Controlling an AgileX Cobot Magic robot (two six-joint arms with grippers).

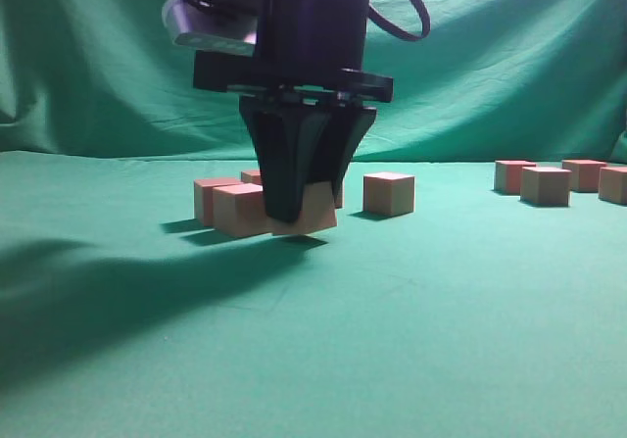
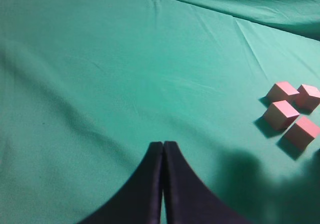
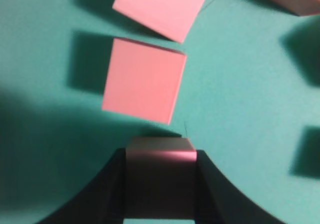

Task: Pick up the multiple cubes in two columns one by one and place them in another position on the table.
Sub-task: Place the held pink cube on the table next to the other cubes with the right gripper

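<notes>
Cube (image 3: 160, 176) clamped between right tool (image 3: 161, 184) fingers.

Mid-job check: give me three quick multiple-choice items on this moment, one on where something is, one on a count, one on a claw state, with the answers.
1. Where is the group of four cubes in the exterior view?
A. Far right of the table
B. Front left corner
C. Under the claw

2. How many cubes show in the left wrist view?
A. One
B. Four
C. Seven

3. What is the right claw doing?
A. Open, empty
B. Shut on nothing
C. Shut on a cube

Answers: 1 A, they sit by the right edge. 2 B, four lie together at the right. 3 C, the cube sits clamped between its fingers, tilted in the exterior view.
</notes>
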